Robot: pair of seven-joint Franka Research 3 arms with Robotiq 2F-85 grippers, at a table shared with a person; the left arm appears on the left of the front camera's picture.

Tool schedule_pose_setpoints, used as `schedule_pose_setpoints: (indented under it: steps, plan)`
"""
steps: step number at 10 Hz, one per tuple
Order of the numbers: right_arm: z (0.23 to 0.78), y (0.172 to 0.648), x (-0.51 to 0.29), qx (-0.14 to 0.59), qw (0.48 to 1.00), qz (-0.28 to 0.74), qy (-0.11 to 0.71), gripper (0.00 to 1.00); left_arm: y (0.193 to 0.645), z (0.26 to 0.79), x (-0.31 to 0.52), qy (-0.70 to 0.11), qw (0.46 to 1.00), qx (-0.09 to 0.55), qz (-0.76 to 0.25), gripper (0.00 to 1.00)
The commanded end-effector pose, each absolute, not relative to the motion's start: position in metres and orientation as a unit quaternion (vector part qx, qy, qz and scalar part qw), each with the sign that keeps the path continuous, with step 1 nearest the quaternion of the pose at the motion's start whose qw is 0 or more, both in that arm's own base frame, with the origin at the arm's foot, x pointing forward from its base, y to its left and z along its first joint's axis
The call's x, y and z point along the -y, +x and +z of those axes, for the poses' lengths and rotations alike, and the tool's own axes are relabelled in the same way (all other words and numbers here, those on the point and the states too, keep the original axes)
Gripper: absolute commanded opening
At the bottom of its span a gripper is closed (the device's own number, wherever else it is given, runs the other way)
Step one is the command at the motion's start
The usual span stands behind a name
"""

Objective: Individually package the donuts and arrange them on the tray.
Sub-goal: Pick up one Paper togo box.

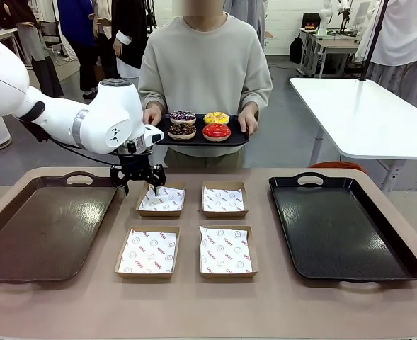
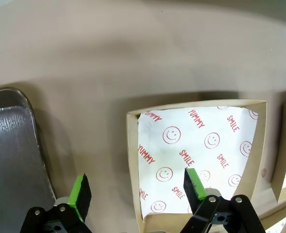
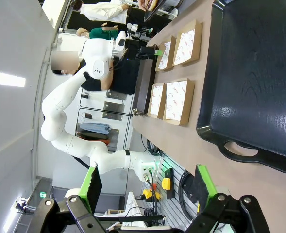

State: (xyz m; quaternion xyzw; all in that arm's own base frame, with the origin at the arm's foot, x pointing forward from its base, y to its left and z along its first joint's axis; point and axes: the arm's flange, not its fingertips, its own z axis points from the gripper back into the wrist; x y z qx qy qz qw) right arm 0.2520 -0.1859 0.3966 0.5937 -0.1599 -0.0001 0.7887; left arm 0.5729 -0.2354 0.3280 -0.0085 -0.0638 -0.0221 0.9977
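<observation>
Four donuts are sitting on the black tray the person is holding, while the left gripper is hovering wide open, empty, over a paper-lined box, the right gripper likewise gaping.

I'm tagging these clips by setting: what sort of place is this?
Likely a robotics lab or workshop, not a bakery: a white robot arm reaches over paper-lined boxes, and a plain white work table stands farther back.
</observation>
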Motion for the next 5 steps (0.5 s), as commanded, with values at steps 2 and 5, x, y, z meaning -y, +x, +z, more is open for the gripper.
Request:
schedule_pose_setpoints:
  steps: [2, 5]
  plan:
    - [0.3966, 0.251, 0.1865, 0.161, 0.787, 0.002, 0.596, 1.0, 0.5849, 0.331, 0.2401, -0.009, 0.997, 0.065, -0.027, 0.42]
    - [0.3966, 0.251, 0.1865, 0.161, 0.787, 0.002, 0.596, 1.0, 0.5865, 0.3325, 0.2386, -0.005, 0.998, 0.061, -0.026, 0.0]
